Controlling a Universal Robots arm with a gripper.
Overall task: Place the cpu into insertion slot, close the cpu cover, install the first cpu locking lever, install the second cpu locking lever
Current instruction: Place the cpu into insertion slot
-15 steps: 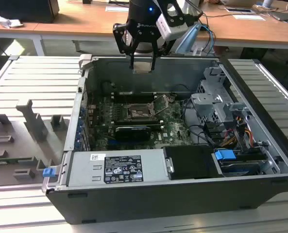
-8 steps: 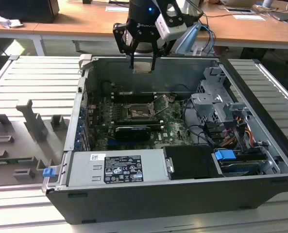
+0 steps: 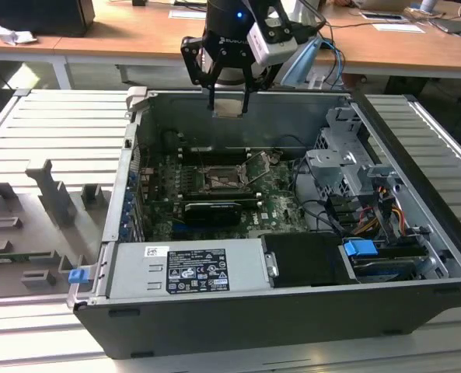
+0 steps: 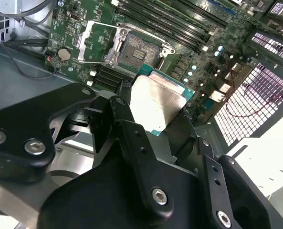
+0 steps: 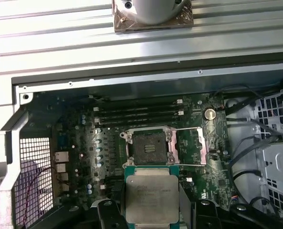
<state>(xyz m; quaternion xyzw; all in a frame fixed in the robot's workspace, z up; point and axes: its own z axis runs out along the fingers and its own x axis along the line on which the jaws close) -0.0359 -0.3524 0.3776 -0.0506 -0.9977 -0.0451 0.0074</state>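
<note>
The cpu point(image 5: 151, 198) is clamped by its edges in the hand point(image 3: 228, 107), high above the open computer case point(image 3: 292, 318) and well apart from the insertion slot point(image 5: 146, 147). The cpu cover point(image 5: 191, 145) is swung open beside the slot. Recommended: keep the chip level and square to the slot, and never drag it across the contacts.

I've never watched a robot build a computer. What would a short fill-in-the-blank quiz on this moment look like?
1. The gripper is ____ on the cpu, holding it above the computer case.
2. The insertion slot is ____, with no chip in it.
3. The cpu cover is swung ____, off the slot.

Missing words: shut; empty; open.
</note>
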